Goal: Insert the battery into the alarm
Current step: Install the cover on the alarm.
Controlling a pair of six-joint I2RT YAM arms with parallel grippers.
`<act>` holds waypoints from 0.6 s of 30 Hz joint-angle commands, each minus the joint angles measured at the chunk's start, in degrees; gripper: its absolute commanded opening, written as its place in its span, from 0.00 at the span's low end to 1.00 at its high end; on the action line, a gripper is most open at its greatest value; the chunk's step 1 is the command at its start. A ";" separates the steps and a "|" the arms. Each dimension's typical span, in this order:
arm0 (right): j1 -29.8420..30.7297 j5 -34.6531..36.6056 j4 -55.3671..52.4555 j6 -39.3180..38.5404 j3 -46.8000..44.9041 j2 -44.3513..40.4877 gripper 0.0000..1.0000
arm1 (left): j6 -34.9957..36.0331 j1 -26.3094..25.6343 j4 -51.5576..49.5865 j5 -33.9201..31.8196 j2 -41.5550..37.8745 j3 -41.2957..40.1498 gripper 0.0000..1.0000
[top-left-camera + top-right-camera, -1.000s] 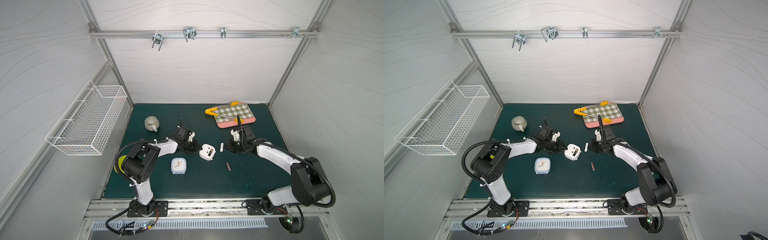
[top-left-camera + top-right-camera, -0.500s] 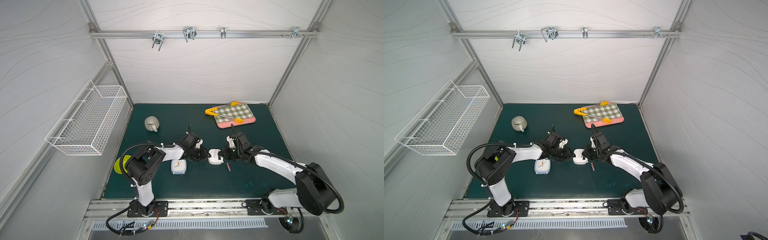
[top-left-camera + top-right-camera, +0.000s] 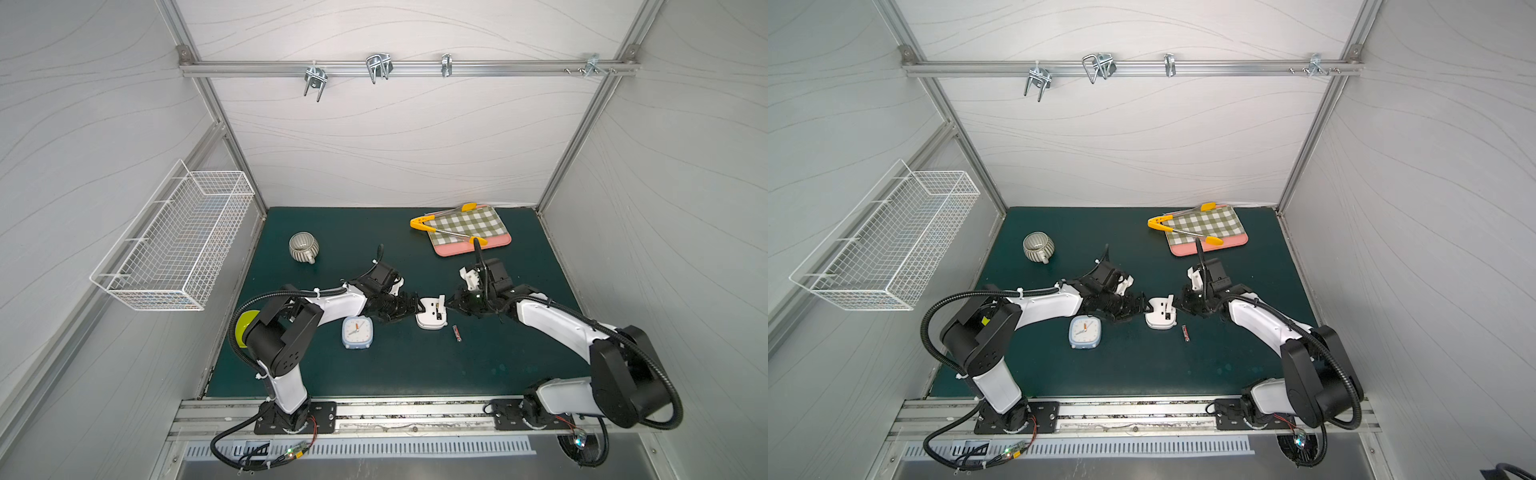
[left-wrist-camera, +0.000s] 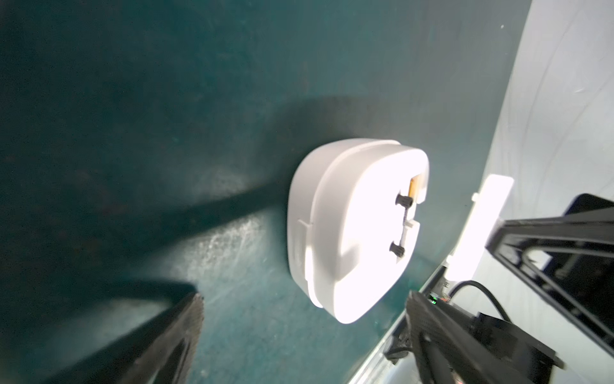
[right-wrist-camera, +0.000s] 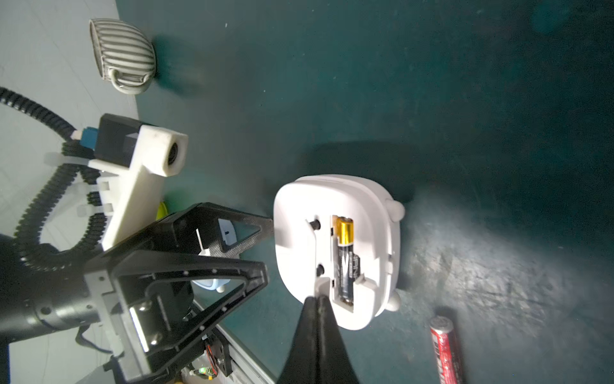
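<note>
The alarm (image 3: 432,318) lies face down near the middle of the green surface (image 3: 374,374), white back up. A black-and-gold battery (image 5: 345,262) sits lengthwise in the open slot in that back.

The right end effector (image 5: 317,304) is clenched, its tips pressed together and held clear above the alarm's back. The thin white battery cover is pinched between them. On the alarm's other side the left end effector (image 3: 417,306) is released, jaws spread wide and grasping nothing. It is close against the alarm's edge, but I can't make out whether a fingertip touches the shell.

A red battery (image 3: 457,333) lies loose on the surface just beside the alarm, on the right arm's side and a little nearer the front rail. A blue clock (image 3: 357,332) lies face up near the alarm, by the left arm's wrist.

Farther back, a striped mug (image 3: 303,247) stands on the left side. Yellow-tipped tongs (image 3: 440,230) rest across a checked mat (image 3: 478,224) on the right. A wire basket (image 3: 178,249) hangs on the left wall.
</note>
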 commanded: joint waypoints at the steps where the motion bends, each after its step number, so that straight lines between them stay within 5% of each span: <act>1: -0.40 -3.89 -2.19 -3.47 0.97 1.58 0.00 | 1.01 -0.92 -2.22 -1.17 0.87 1.82 0.98; 18: -1.98 -3.31 -5.40 -8.64 3.05 6.57 0.00 | 1.63 -1.59 -2.57 -0.40 4.65 3.42 0.75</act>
